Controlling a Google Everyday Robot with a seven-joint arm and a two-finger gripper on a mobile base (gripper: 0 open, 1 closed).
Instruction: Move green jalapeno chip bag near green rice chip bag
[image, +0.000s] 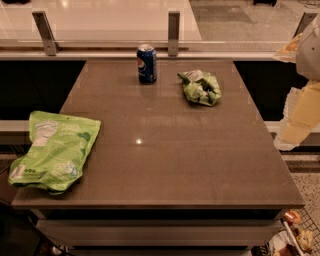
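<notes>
The green jalapeno chip bag (201, 88) is small, wrinkled and lumpy. It lies at the back right of the brown table (165, 165). The green rice chip bag (56, 150) is a large flat light-green pouch lying at the table's front left, hanging slightly over the left edge. The two bags are far apart. My gripper (296, 120) shows as a pale white and yellowish shape at the right edge of the view, beyond the table's right side. It is well to the right of the jalapeno bag and holds nothing that I can see.
A blue Pepsi can (147, 63) stands upright at the back middle of the table, left of the jalapeno bag. A glass railing with metal posts (173, 32) runs behind the table. Some snack items (295, 237) sit low at the bottom right.
</notes>
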